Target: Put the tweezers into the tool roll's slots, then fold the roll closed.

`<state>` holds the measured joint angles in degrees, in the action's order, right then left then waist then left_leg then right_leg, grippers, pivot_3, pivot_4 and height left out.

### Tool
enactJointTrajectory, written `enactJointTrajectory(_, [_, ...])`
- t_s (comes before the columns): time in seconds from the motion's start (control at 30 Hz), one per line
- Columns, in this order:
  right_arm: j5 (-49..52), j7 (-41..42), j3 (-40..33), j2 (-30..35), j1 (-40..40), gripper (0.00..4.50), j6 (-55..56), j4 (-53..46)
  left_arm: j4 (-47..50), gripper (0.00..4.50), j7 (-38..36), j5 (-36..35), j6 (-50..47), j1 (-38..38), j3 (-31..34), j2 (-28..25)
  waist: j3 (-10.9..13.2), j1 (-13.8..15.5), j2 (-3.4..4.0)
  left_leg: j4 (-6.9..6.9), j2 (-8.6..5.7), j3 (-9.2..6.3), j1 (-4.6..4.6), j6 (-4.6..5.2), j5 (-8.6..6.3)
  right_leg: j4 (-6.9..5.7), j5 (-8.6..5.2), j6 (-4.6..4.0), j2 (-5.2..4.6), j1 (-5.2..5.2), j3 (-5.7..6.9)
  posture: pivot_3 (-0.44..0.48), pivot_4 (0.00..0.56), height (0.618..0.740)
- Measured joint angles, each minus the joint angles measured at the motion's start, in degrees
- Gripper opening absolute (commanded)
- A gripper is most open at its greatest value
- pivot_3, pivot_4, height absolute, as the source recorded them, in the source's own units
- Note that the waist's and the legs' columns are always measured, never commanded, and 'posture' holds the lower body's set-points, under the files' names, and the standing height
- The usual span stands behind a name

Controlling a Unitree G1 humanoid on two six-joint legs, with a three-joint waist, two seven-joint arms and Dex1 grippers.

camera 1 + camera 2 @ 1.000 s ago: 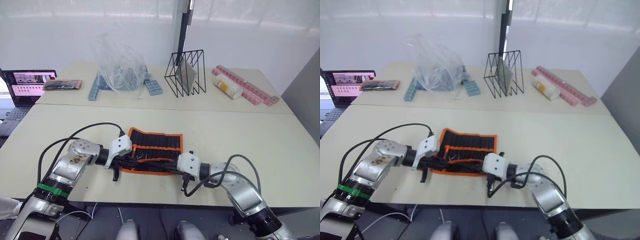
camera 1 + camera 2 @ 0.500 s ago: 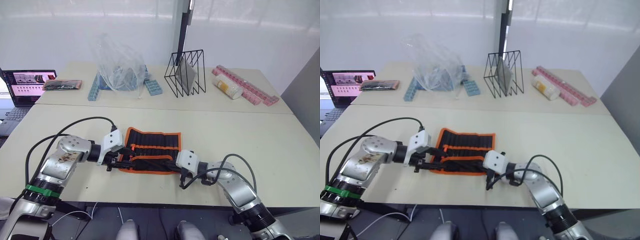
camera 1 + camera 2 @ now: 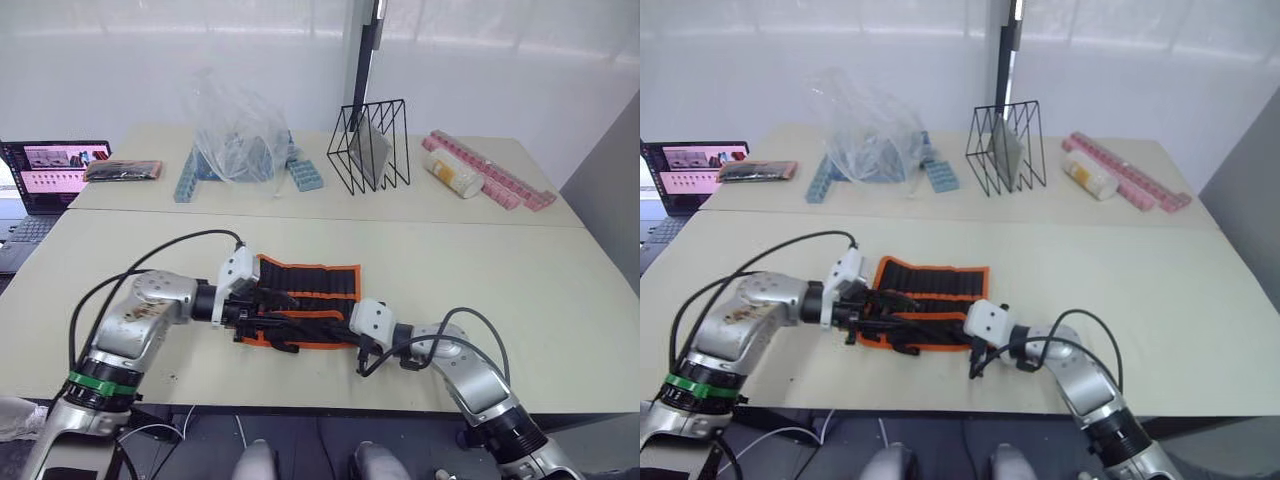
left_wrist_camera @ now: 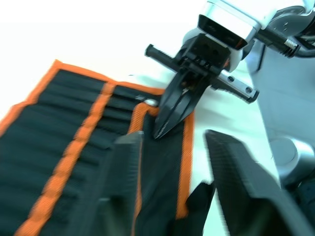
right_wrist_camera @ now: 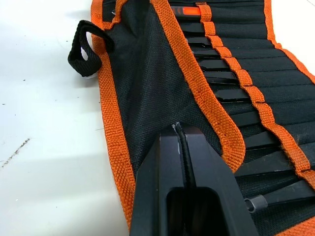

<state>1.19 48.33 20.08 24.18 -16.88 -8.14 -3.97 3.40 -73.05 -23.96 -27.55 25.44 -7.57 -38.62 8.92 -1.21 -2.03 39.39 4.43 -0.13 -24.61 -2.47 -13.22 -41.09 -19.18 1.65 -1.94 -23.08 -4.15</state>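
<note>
The tool roll (image 3: 305,290) lies open on the near table, black with orange binding. Its near long edge is folded up into a flap (image 5: 147,83), and a small black strap (image 5: 87,49) sticks out at the flap's end. Black tweezers (image 5: 221,78) sit in the slots (image 5: 256,103) beside the flap. My right gripper (image 5: 178,135) is shut, tips resting on the flap's face just inside its orange edge. My left gripper (image 4: 173,147) is open over the same flap from the roll's left end, one finger on each side and tips well short of the right gripper (image 4: 172,115).
A laptop stands beyond the table's left edge. On the far table stand a black-orange flat packet (image 3: 125,170), a clear plastic bag over blue blocks (image 3: 235,140), a black wire rack (image 3: 370,145), a bottle (image 3: 455,172) and pink strips (image 3: 500,178). Cables loop from both wrists.
My left gripper has risen and opened over the roll's left end. The right gripper has stayed on the flap.
</note>
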Motion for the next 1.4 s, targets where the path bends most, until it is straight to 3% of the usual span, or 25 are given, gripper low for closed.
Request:
enactJointTrajectory(0.1, [0.0,0.0,0.0,0.0,0.0,0.0,-0.1,0.0,-0.6,0.03,0.6,1.5,1.3,-1.4,-0.9,0.1,0.0,0.0,0.0,0.0,0.0,-0.01,0.01,0.0,0.0,0.0,0.0,0.0,0.01,0.0,0.0,0.0,0.15,0.684])
enactJointTrajectory(0.43, [-0.2,-0.2,-0.2,0.1,0.0,0.0,-1.9,-0.5,-8.7,0.03,7.6,12.5,10.5,-1.6,-5.4,2.5,0.0,0.5,0.02,0.0,-0.03,0.0,0.34,0.0,0.0,0.06,0.0,0.0,-0.02,0.4,0.0,0.0,0.15,0.684])
enactJointTrajectory(0.73, [7.2,0.1,-1.9,-3.5,0.5,0.0,-7.8,-6.6,-9.4,0.03,8.4,14.0,13.9,-1.8,-6.1,3.0,0.0,0.7,0.1,0.0,-0.05,-0.03,0.54,0.0,0.0,0.13,-0.02,0.0,-0.04,0.71,0.01,0.0,0.15,0.684])
enactJointTrajectory(0.9, [10.4,-1.6,-6.1,-2.5,1.2,0.0,-12.7,-9.5,-9.3,0.03,8.5,14.4,14.3,-1.7,-6.3,3.2,0.0,0.9,0.11,-0.01,-0.07,-0.05,0.54,0.0,0.0,0.15,-0.03,0.0,-0.05,0.73,0.02,0.0,0.15,0.684])
enactJointTrajectory(1.13, [17.4,-5.6,-14.3,0.7,4.1,2.15,-28.5,-13.5,-9.5,0.0,8.6,15.3,14.8,-1.4,-6.4,4.0,0.0,1.3,0.17,-0.01,-0.09,-0.05,0.51,0.0,0.0,0.32,-0.03,0.01,-0.06,0.79,0.01,0.0,0.15,0.684])
enactJointTrajectory(1.4, [25.1,-11.2,-21.4,-0.3,-1.1,2.15,-47.9,-8.4,-9.6,0.0,8.6,15.8,15.1,-1.3,-6.5,4.7,0.0,1.7,0.18,-0.01,-0.11,-0.06,0.47,0.0,0.0,0.38,-0.04,0.03,-0.08,0.79,0.0,0.0,0.15,0.684])
